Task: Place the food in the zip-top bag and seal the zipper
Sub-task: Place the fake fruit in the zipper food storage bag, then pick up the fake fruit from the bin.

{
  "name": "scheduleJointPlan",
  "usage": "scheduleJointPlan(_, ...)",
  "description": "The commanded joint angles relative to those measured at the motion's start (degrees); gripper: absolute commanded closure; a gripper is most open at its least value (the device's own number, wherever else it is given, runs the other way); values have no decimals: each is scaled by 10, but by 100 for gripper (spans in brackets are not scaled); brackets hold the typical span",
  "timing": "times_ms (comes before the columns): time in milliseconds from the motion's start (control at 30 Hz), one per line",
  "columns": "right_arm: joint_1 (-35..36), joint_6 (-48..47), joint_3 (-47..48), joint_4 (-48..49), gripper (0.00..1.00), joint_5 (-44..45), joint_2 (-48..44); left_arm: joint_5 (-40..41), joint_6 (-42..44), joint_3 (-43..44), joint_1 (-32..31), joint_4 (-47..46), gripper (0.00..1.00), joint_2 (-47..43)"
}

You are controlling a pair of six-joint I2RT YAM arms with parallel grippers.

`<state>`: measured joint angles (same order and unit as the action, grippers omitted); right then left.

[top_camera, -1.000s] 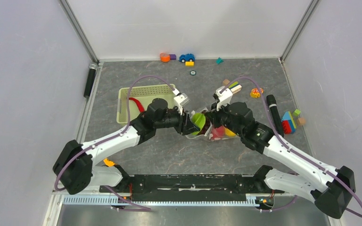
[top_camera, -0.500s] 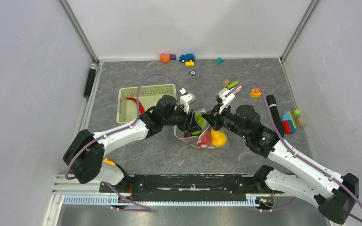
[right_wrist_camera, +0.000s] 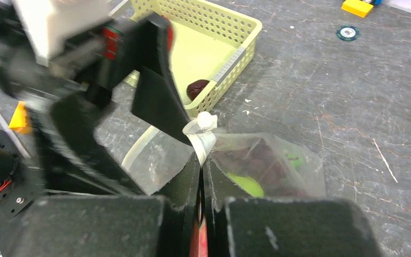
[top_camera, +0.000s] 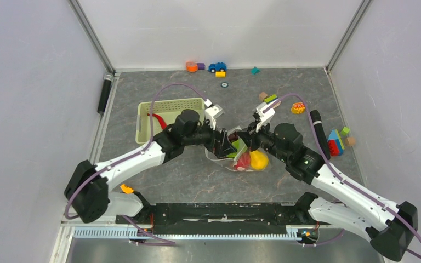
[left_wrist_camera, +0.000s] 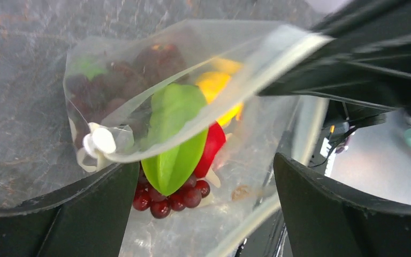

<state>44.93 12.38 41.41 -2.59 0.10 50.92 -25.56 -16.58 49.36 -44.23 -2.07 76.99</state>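
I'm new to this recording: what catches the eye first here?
A clear zip-top bag in the middle of the table, stuffed with toy food: a green leaf, dark grapes, a red piece and a yellow piece. The right hand pinches its zipper beside the white slider tab, while the left hand gapes open at the mouth.

White-and-black arms [top_camera: 129, 161], purple cables [top_camera: 170, 86], black end effectors [top_camera: 223, 144]

Lab test cell: plain white walls [top_camera: 225, 33], aluminium posts [top_camera: 91, 34], grey tabletop [top_camera: 197, 176].
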Motion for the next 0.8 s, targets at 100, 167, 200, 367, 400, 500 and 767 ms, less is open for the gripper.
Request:
scheduleJointPlan(100, 1, 8, -1, 36, 93, 81, -17, 130, -39, -5, -1, 47, 0, -113)
scheduleJointPlan(167, 1, 8, -4, 35, 92, 92, -17, 220, -54, 5, -2, 95, 0, -122)
scheduleJointPlan(200, 1, 8, -4, 34, 92, 98, -17, 276, -64, 17, -1, 122, 0, -122)
scheduleJointPlan(367, 1, 10, -8, 29, 91, 119, -17, 417, -108, 41, 7, 205, 0, -113)
scheduleJointPlan(400, 1, 9, -8, 29, 92, 122, -16, 424, -116, 42, 15, 214, 0, -112)
scheduleJointPlan(500, 0, 9, -8, 28, 91, 143, -14, 425, -135, 40, 43, 221, 0, -109)
scheduleJointPlan(767, 1, 4, -10, 28, 90, 146, -7, 321, -167, 20, 152, 186, 0, -75)
